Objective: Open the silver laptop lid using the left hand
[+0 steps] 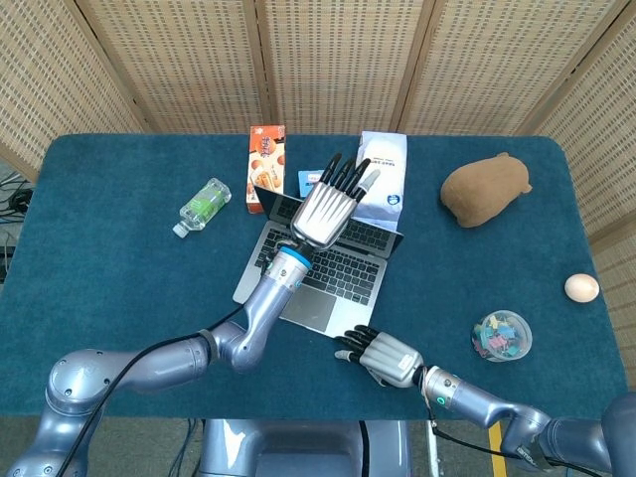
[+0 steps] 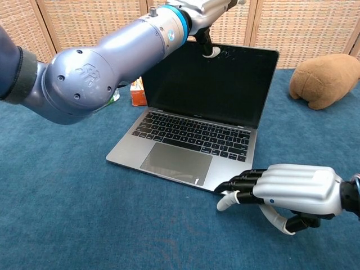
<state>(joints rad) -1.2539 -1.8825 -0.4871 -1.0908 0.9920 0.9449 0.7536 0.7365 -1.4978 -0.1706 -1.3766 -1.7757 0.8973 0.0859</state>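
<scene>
Laptop (image 1: 323,263) lid is seen raised well past upright on the blue counter (image 1: 119,258), the dark screen facing the robot and the keyboard and trackpad exposed. In the chest view the silver laptop (image 2: 185,146) is set at a slight angle, its front edge nearest the camera.

The left hand (image 1: 333,204) is stretched over the top edge of the lid, fingers extended and spread flat; in the chest view the thumb is seen touching the upper part of the screen, while the rest of the left hand (image 2: 208,8) is cut off by the frame. Nothing is clasped by it.

The right hand (image 2: 292,188) is laid on the counter just beside the laptop's front right corner, fingers (image 2: 239,183) extended toward that corner with dark tips close to or touching its edge; whether contact is made cannot be told. Nothing is held in the right hand (image 1: 383,353).

Behind the laptop an orange box (image 1: 265,167) and a white-and-blue carton (image 1: 383,179) are laid flat, and a small bottle (image 1: 204,205) is laid to the left. A brown plush toy (image 1: 484,188) is placed to the right, with an egg (image 1: 581,288) and a small bowl of coloured clips (image 1: 502,336) nearer the right edge.
</scene>
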